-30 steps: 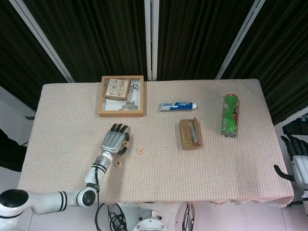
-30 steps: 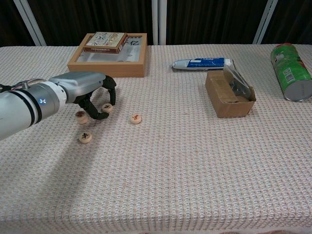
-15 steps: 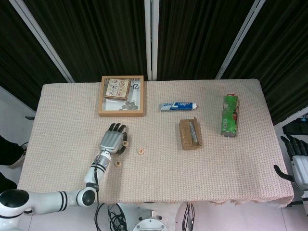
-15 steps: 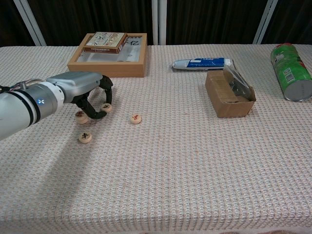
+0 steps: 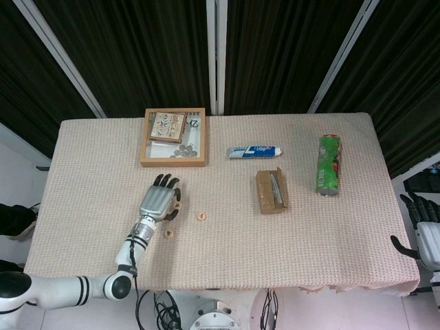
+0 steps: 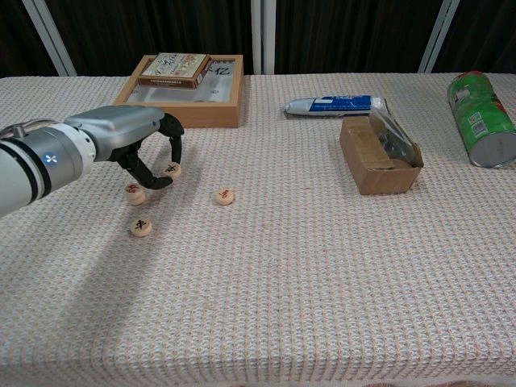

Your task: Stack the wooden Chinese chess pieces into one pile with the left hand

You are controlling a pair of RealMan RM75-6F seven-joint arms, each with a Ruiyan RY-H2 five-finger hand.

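Left hand (image 6: pixel 133 141) hangs over the table (image 6: pixel 322 266), fingers curled down around one chess piece (image 6: pixel 171 169); whether the piece is pinched or merely caged, I cannot tell. Four more pieces lie apart: a stack of two just beside the thumb (image 6: pixel 135 193), one nearer the table's front edge (image 6: pixel 141 227), one to the right (image 6: pixel 225 196). Judgement: confirm a firm pinch, lift straight, then set it flat and centred on the neighbouring stack; right hand (image 5: pixel 427 234) idles off-table, fingers apart.

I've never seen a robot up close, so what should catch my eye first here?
The silver left hand arches over small wooden chess pieces at the table's near left, one piece between its fingertips. Farther back sits a wooden tray; at the far right lies a green can.
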